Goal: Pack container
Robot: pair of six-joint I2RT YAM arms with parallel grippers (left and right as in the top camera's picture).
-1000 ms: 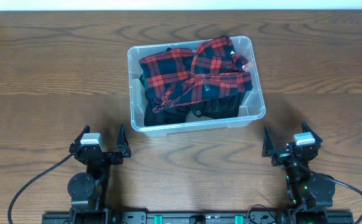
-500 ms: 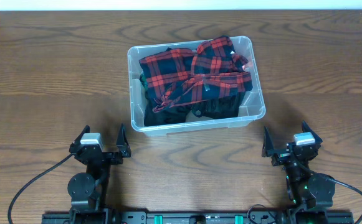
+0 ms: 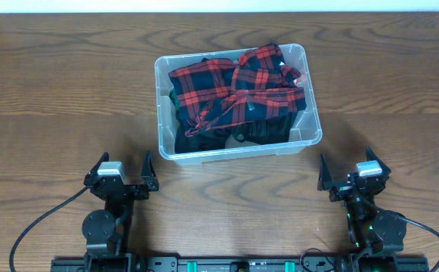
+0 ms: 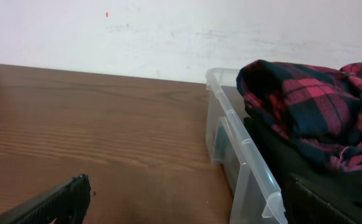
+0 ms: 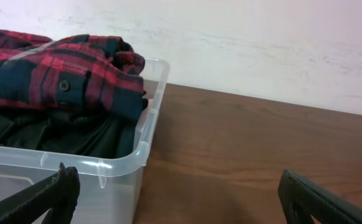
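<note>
The container (image 3: 163, 113) is a clear plastic bin at the middle of the wooden table. It holds a red and black plaid shirt (image 3: 238, 91) lying on dark clothing (image 3: 268, 130), and its floor is hidden. My left gripper (image 3: 121, 175) is open and empty near the front left edge, apart from the bin. My right gripper (image 3: 353, 177) is open and empty near the front right. The left wrist view shows the bin's left wall (image 4: 243, 162) and the plaid shirt (image 4: 305, 109). The right wrist view shows the bin's right corner (image 5: 144, 146) and the shirt (image 5: 62, 74).
A pale wall (image 4: 181, 31) stands behind the table's far edge. Bare wood table (image 3: 68, 83) lies left, right and in front of the bin. Black cables (image 3: 38, 227) run from the arm bases at the front edge.
</note>
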